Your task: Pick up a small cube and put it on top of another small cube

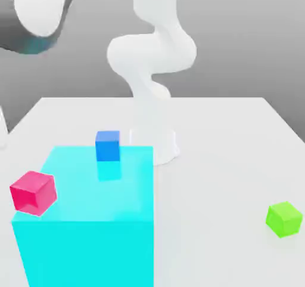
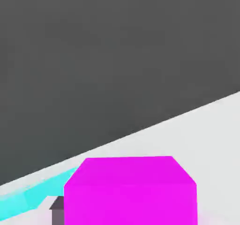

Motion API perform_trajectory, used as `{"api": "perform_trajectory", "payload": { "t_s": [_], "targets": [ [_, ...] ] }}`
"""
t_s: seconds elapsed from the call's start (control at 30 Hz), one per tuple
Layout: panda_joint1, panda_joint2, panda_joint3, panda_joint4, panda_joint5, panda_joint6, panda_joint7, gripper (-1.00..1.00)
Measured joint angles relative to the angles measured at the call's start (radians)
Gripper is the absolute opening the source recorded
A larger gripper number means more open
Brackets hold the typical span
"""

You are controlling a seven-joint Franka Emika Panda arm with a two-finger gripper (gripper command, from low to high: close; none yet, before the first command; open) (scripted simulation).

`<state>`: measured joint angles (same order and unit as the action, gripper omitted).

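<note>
From the left of the exterior view, a crimson cube (image 1: 33,192) sits at about eight o'clock from the middle of the white bench (image 1: 226,154), resting on the left edge of a very large cyan block (image 1: 89,220) that takes up the near-left part of the bench. A blue cube (image 1: 108,145) stands at the far edge of that block, at twelve o'clock from the block's centre, with the robot's white arm (image 1: 152,47) rising behind it. A green cube (image 1: 284,219) lies well apart at four o'clock on the bench. In the hand view the magenta cube (image 2: 130,191) looms very close to the camera, with a cyan edge beside it; whether the hand grips it I cannot tell (no fingers are clearly seen). The main risk, as I judge it, is a poor alignment: lowering off-centre onto another small cube could tip or knock it, and the cyan block crowds any approach on that side.
</note>
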<state>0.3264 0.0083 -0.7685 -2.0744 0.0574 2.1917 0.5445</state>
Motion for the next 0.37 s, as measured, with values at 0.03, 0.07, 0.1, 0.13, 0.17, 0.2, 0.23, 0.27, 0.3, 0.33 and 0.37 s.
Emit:
{"api": "perform_trajectory", "payload": {
  "t_s": [0.03,0.07,0.1,0.13,0.17,0.2,0.23,0.27,0.3,0.33,0.37],
  "targets": [
    [0.016,-0.046,0.021,0.009,-0.066,-0.043,0.029,-1.00],
    [0.026,-0.078,0.038,0.006,-0.106,-0.087,0.049,-1.00],
    [0.040,-0.086,0.048,-0.012,-0.109,-0.121,0.055,-1.00],
    [0.045,-0.078,0.049,-0.034,-0.103,-0.115,0.052,-1.00],
    [0.046,-0.062,0.046,-0.057,-0.091,-0.090,0.044,-1.00],
    [0.045,-0.043,0.044,-0.082,-0.076,-0.056,0.033,-1.00],
    [0.044,-0.022,0.042,-0.106,-0.060,-0.019,0.022,1.00],
    [0.046,-0.022,0.042,-0.106,-0.060,-0.019,0.022,1.00],
    [0.048,-0.022,0.042,-0.106,-0.060,-0.019,0.022,1.00],
    [0.049,-0.022,0.042,-0.106,-0.060,-0.019,0.022,1.00],
    [0.050,-0.022,0.042,-0.106,-0.060,-0.019,0.022,1.00]
  ]
}}
